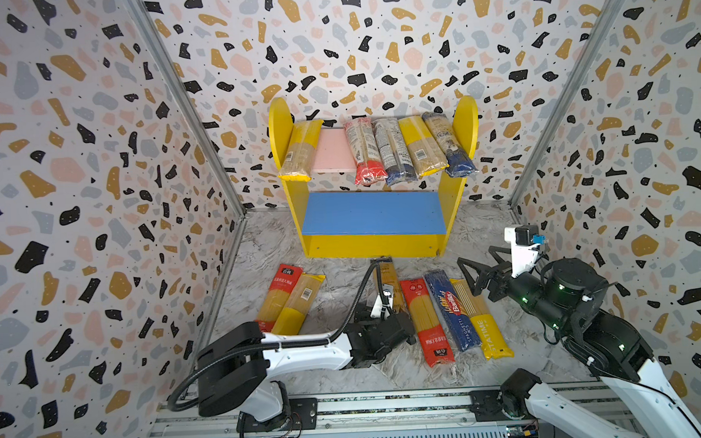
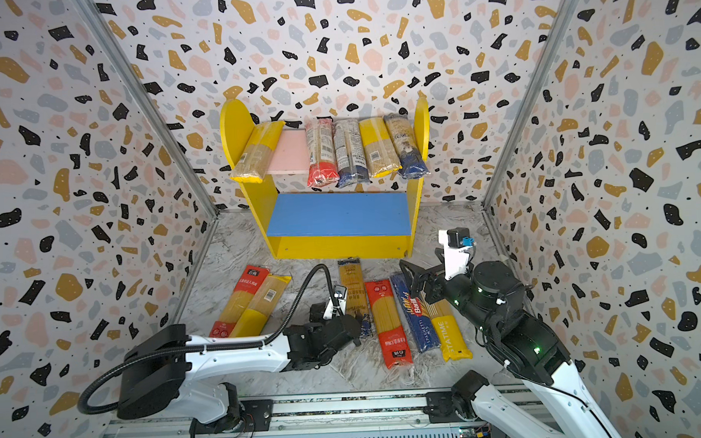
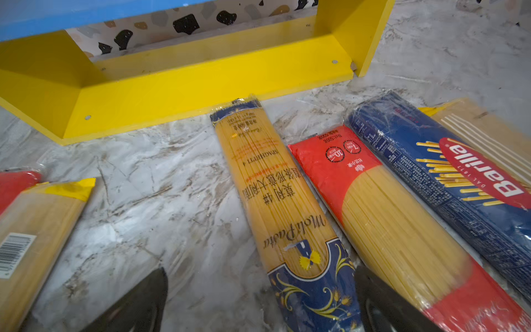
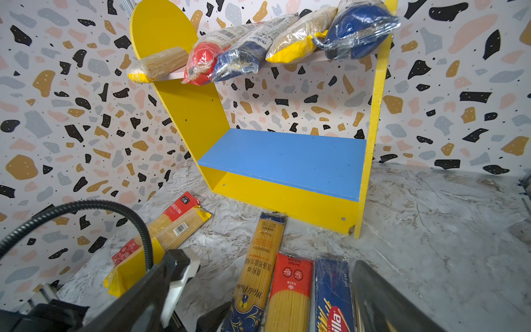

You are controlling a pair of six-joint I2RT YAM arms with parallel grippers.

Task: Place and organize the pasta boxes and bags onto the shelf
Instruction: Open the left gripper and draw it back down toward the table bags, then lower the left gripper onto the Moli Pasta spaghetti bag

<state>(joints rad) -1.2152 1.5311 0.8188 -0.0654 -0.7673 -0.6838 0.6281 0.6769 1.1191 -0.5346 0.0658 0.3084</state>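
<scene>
Left gripper [image 3: 260, 270]: fingers wide apart. Blue-end pack [image 3: 275, 201] lies on desk [image 3: 143, 186] between them, not squeezed. Left wrist view shows this; in both top views wrist covers part of it. Right gripper [image 1: 479, 263]: wide apart too, holds nothing, up in air near Barilla pack [image 1: 450, 308]. Shelf [image 1: 458, 200] at back: five packs [image 1: 394, 150] on pink board [image 1: 332, 150], six on desk in front.

Five spaghetti packs [image 2: 320, 151] on shelf [image 2: 342, 246]
</scene>
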